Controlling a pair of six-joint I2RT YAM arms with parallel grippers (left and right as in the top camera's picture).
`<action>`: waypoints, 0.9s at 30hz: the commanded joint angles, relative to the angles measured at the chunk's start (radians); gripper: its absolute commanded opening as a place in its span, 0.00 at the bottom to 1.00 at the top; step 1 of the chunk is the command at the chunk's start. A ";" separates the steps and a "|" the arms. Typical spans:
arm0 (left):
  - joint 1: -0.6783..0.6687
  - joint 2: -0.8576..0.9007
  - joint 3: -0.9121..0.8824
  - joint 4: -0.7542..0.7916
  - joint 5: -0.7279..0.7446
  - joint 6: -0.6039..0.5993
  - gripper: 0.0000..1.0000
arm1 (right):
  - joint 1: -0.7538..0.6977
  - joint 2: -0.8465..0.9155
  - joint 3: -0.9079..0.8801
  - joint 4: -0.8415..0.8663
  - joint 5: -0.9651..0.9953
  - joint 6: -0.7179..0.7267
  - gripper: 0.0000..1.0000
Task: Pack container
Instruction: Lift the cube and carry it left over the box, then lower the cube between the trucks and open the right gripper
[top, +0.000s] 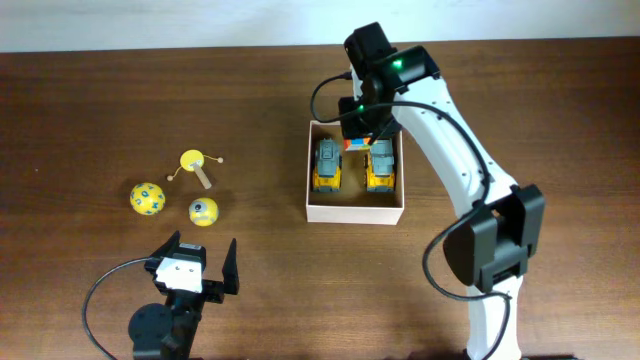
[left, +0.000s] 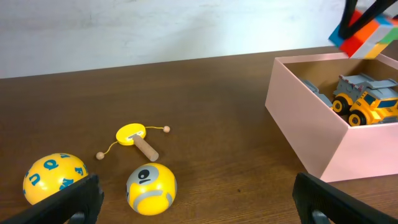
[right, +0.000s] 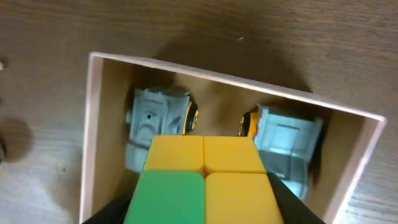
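While the left pincer (top: 198, 252) is hanging wide apart at the near side of the counter (top: 80, 120), a spotted yellow ball (top: 147, 198), a grey-marked ball (top: 203, 211) and a yellow rattle drum (top: 195, 163) are lying just beyond. Farther right, the container (top: 355, 214) is holding two toy trucks (top: 328, 165). Over its far wall the right pincer (top: 362, 135) is clamping a multicoloured cube (right: 205, 180). Dropped here, the cube is risking hitting trucks or rim and tumbling out, since little bare floor is showing.
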 joint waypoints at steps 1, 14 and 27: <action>0.006 -0.008 -0.006 0.002 0.010 0.016 0.99 | 0.010 0.039 0.019 0.005 0.023 0.005 0.40; 0.006 -0.008 -0.006 0.002 0.010 0.016 0.99 | 0.010 0.103 0.016 0.017 0.064 0.001 0.39; 0.006 -0.008 -0.006 0.002 0.010 0.016 0.99 | 0.010 0.103 0.015 0.025 0.068 0.001 0.40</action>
